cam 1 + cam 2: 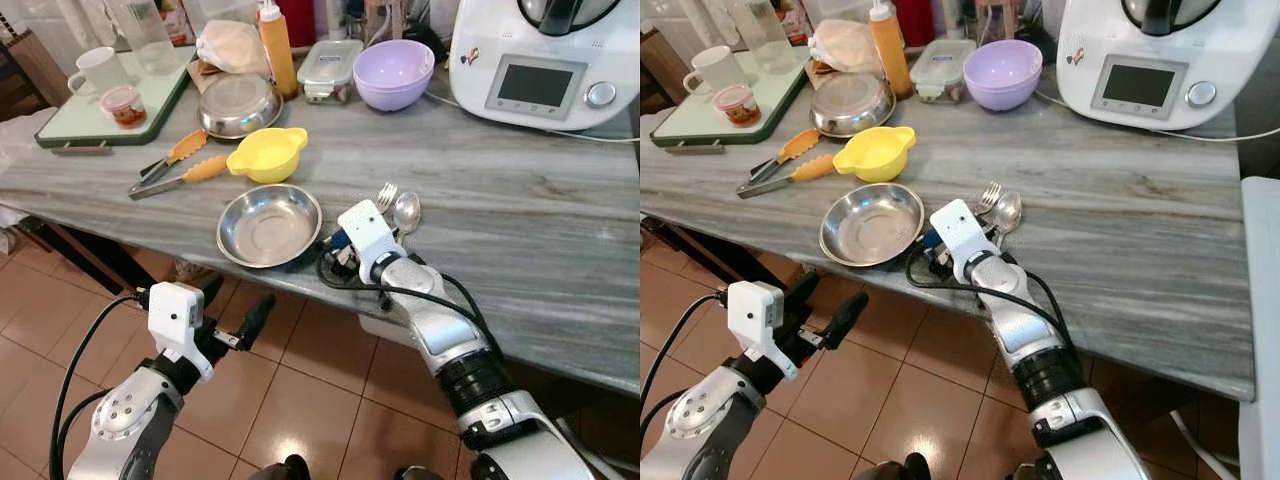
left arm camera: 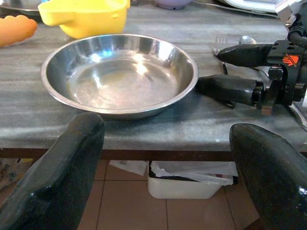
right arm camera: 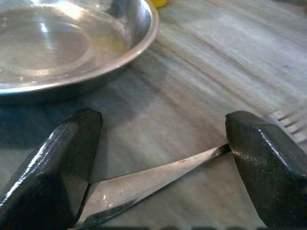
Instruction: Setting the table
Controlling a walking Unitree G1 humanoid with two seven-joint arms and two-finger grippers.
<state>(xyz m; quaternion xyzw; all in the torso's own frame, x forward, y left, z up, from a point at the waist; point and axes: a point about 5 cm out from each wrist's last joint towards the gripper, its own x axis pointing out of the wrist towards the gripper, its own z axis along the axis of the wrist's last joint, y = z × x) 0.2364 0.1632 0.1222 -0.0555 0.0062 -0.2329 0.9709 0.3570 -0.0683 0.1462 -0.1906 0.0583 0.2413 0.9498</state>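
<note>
The right gripper (image 3: 158,158) sat low on the grey, wood-grained table (image 1: 520,200), jaws spread around a flat metal fork (image 1: 386,194) handle beside the shiny steel plate (image 1: 270,226). Closing on that thin handle looked next (slippery, likely). The left gripper (image 1: 232,305) hovered just off the edge, jaws spread.
</note>
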